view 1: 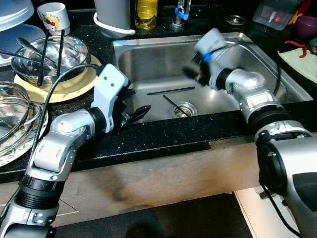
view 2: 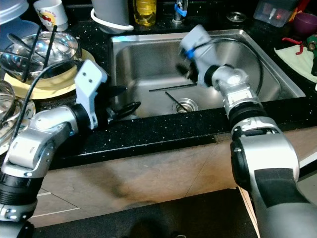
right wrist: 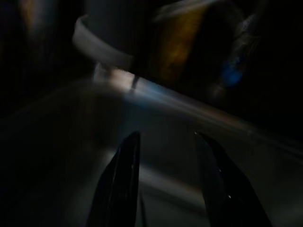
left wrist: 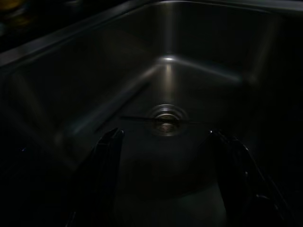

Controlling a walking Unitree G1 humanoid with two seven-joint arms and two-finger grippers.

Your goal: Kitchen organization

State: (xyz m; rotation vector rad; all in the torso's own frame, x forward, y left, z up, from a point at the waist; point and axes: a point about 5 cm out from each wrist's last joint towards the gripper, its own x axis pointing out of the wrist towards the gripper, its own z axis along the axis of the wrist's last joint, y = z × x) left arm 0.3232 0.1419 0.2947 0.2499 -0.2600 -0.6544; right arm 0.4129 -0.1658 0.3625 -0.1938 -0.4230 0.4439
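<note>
At the near edge of the black surface (view 1: 163, 136), the left gripper (view 1: 134, 113) hangs over the steel sink (view 1: 148, 64), fingers spread and holding nothing. A thin dark utensil (view 1: 171, 90) lies on the sink floor beside the drain (view 1: 184, 109). Farther in, the right gripper (view 1: 194, 69) hovers blurred above the basin, fingers parted and empty. Behind the rim stand a grey container (view 1: 113, 15) and a yellow bottle (view 1: 146, 12).

A home kitchen: a stainless steel sink (view 1: 148, 64) with a drain (view 1: 184, 108) is set into a black speckled bench (view 1: 163, 136). Beside it sit steel bowls (view 1: 52, 57), a mug (view 1: 53, 16) and a bottle of yellow liquid (view 1: 146, 12)
</note>
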